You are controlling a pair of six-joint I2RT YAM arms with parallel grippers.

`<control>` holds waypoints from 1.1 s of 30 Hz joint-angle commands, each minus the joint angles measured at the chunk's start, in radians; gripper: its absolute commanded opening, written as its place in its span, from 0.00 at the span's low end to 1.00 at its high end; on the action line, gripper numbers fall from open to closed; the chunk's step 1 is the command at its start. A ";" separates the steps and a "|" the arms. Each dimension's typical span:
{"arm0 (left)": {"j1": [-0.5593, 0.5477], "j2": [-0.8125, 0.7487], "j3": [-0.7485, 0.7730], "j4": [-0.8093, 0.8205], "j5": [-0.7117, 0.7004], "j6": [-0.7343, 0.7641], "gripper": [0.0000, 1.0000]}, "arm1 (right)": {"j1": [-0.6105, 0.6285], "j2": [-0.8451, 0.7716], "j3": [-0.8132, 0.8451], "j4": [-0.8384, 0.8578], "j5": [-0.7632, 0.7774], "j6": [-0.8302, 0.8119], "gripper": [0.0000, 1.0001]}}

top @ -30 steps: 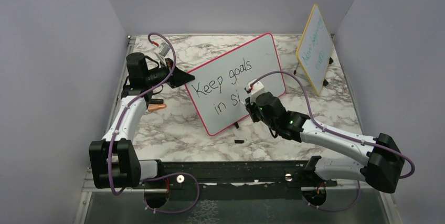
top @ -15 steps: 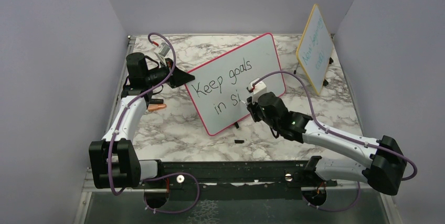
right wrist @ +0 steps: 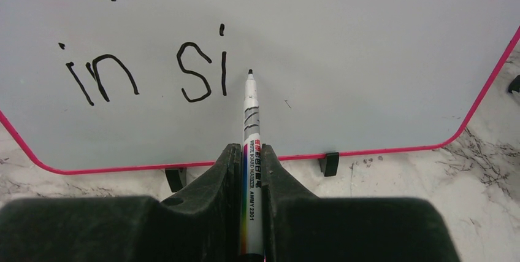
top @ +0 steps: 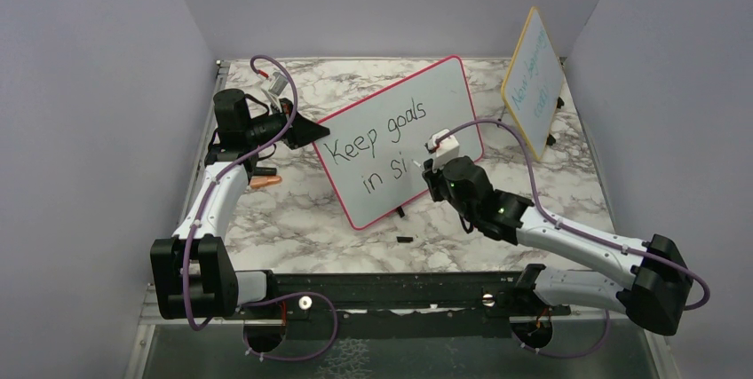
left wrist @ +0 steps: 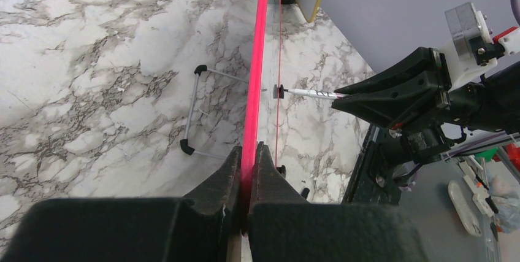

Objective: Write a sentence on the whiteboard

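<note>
Your right fingers [right wrist: 208,207] pinch a slim white-barrelled black marker [right wrist: 251,127], its tip just right of the written "si" on the large white whiteboard with the thin pink-red frame [right wrist: 368,47]. Your left fingers [left wrist: 217,182] are pressed onto that whiteboard's edge, steadying it upright on the marble tabletop [top: 293,210]. The black handwritten sentence [top: 377,144] reads "Keep goals in si". I judge it roughly three-quarters done, with "ght." left to write.

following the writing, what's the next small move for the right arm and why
Probably begin the next letter with the marker just right of "si": the sentence on the whiteboard stops there, the right gripper holds the tip beside it, the left gripper clamps the frame.
</note>
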 commanded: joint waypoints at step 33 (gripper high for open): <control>-0.018 0.029 -0.017 -0.088 -0.087 0.083 0.00 | -0.026 0.054 -0.017 0.128 0.035 0.002 0.01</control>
